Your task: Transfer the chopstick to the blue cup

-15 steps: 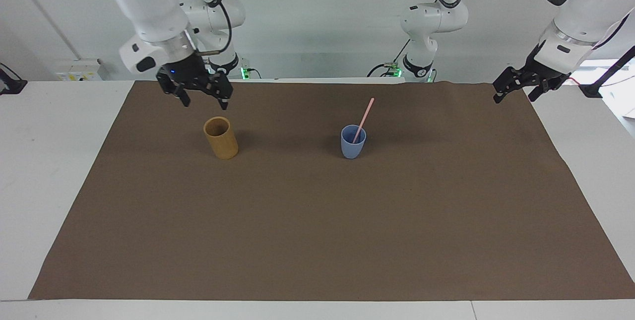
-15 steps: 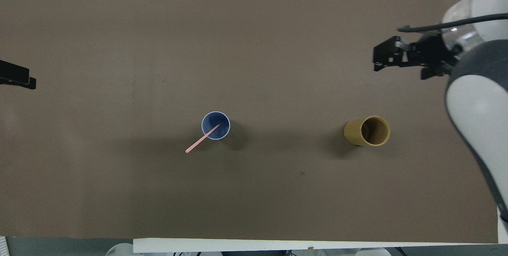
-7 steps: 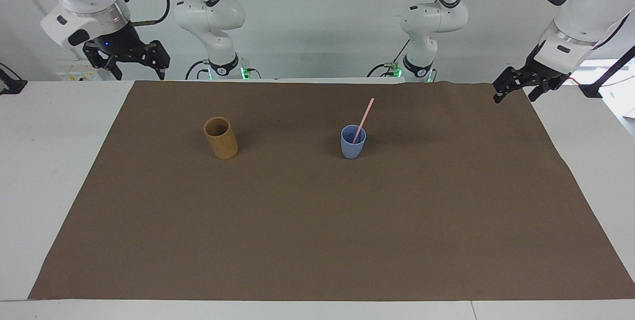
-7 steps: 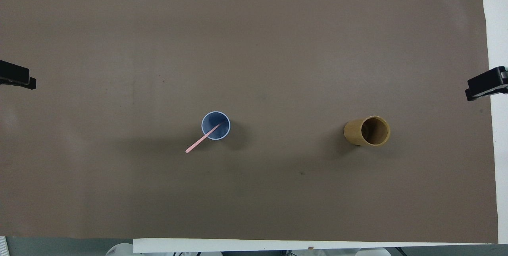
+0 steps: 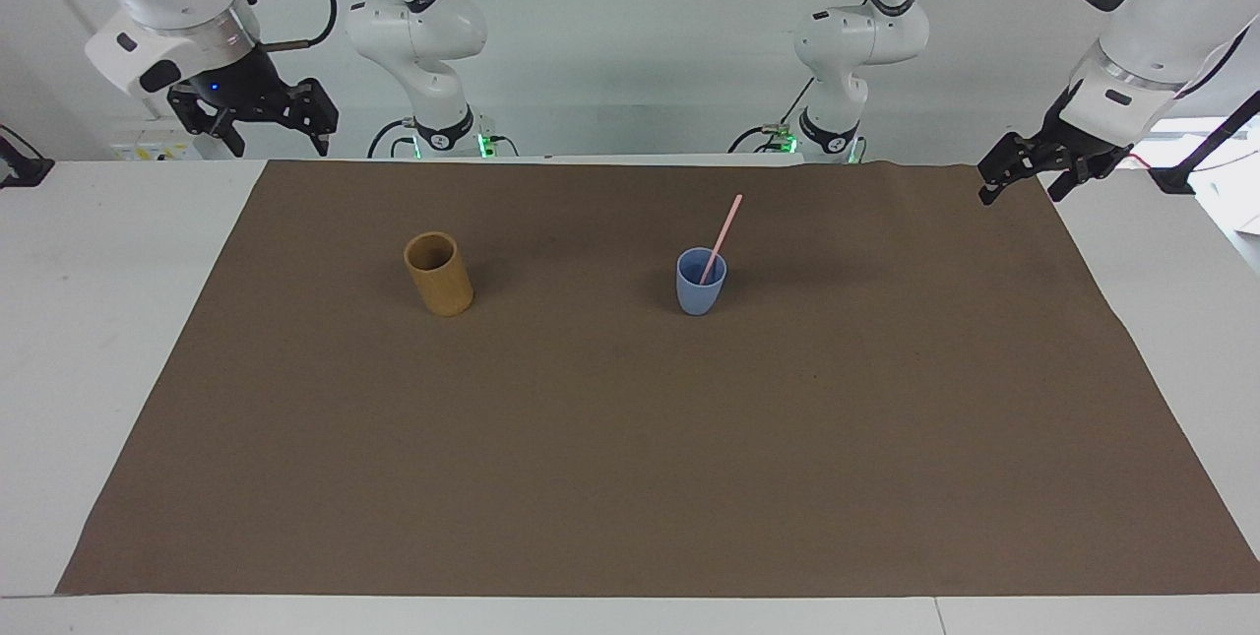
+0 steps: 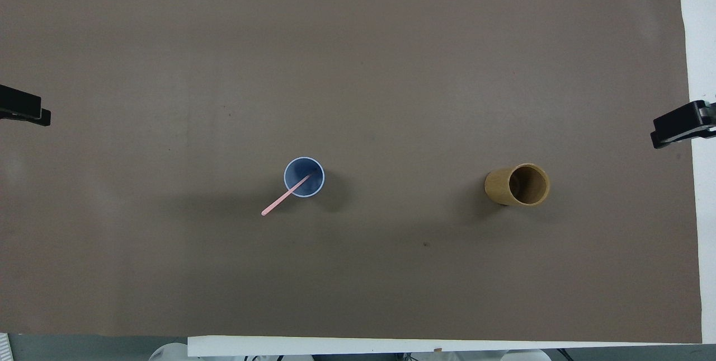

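Note:
The pale pink chopstick [image 5: 722, 233] stands in the light-blue cup [image 5: 700, 295] near the middle of the brown mat. It leans on the rim, its upper end tilted toward the robots and the left arm's end. It also shows in the overhead view [image 6: 279, 201], in the blue cup [image 6: 322, 169]. My right gripper [image 5: 279, 141] is open and empty, raised over the mat's edge at the right arm's end, near the middle of that side; one finger [image 6: 679, 126] shows overhead. My left gripper [image 5: 1021, 190] is open and empty, waiting over the mat's edge at the left arm's end, near the middle of that side; one finger [image 6: 22, 112] shows overhead.
A tan wooden-looking cylindrical cup [image 5: 439, 279] stands upright and empty on the mat, beside the blue cup toward the right arm's end; it also shows overhead [image 6: 503, 187]. The brown mat [image 5: 630, 438] covers most of the white table.
My right gripper has pulled away from above the tan cup, up and out to the right arm's end of the table. The cups, chopstick and left arm have not moved.

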Tool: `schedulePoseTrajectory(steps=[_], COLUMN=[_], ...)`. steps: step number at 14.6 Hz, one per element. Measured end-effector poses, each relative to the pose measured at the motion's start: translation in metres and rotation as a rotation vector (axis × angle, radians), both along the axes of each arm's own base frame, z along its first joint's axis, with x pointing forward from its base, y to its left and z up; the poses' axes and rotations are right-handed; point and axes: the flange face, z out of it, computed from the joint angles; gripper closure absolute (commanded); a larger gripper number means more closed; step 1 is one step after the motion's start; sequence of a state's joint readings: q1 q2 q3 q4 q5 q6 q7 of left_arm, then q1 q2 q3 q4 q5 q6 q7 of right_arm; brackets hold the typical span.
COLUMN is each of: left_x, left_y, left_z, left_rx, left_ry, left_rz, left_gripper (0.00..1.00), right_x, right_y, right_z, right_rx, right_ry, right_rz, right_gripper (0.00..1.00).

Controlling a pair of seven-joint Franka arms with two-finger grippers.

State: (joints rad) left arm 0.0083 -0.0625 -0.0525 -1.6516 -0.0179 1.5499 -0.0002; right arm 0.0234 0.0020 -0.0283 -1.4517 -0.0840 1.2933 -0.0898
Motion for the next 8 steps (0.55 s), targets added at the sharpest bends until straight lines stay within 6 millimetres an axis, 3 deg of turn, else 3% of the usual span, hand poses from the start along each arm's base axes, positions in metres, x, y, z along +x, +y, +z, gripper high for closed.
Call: schedulePoseTrajectory(steps=[8], left_x=[0.0], left_y=[0.0], left_z=[0.0], left_rx=[0.0], left_ry=[0.0], left_rz=[0.0], left_gripper=[0.0], right_x=[0.0055], right_y=[0.0029], right_z=[0.0019], right_rx=[0.045], right_ry=[-0.044], right_rz=[0.001], right_gripper=[0.0])
